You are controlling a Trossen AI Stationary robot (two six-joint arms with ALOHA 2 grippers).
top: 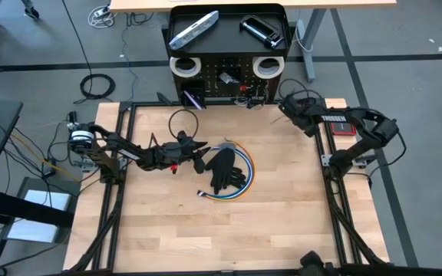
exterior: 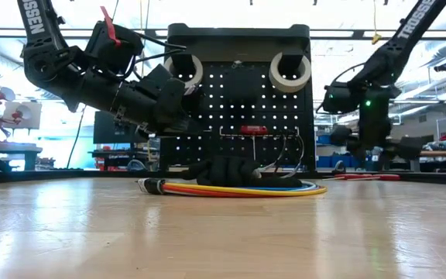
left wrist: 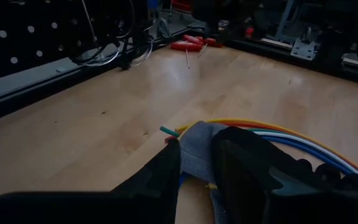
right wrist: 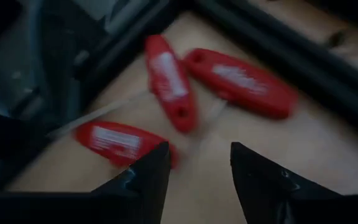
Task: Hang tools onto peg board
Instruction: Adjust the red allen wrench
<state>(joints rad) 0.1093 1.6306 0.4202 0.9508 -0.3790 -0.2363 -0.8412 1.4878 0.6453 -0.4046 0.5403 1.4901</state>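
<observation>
High view: peg board (top: 229, 80) upright at the table's far edge, two white tape rolls (top: 185, 66) hung on its upper face, flat bar (top: 194, 29) and black clamp (top: 261, 29) lying in the top tray. Left gripper (top: 198, 153) at table centre, in the air, clear of a black glove (top: 225, 170) lying on a coil of coloured cables (top: 244, 178). Right gripper (top: 288, 103) near the board's right foot, by the far right corner of the table.

Low view: glove (exterior: 227, 169) and cable coil (exterior: 231, 188) on the wood in front of the board (exterior: 238, 101); left arm raised above them, right arm off to the side.

Left wrist view: fingers (left wrist: 160, 177) slightly apart with the grey cuff (left wrist: 197, 152) of the glove beyond them, not clamped.

Right wrist view: fingers (right wrist: 145, 174) apart, nothing between; three red-handled tools (right wrist: 169, 81) directly ahead on the table, the nearest lying crosswise to the finger gap. Likely the right arm's pick, being the nearer
</observation>
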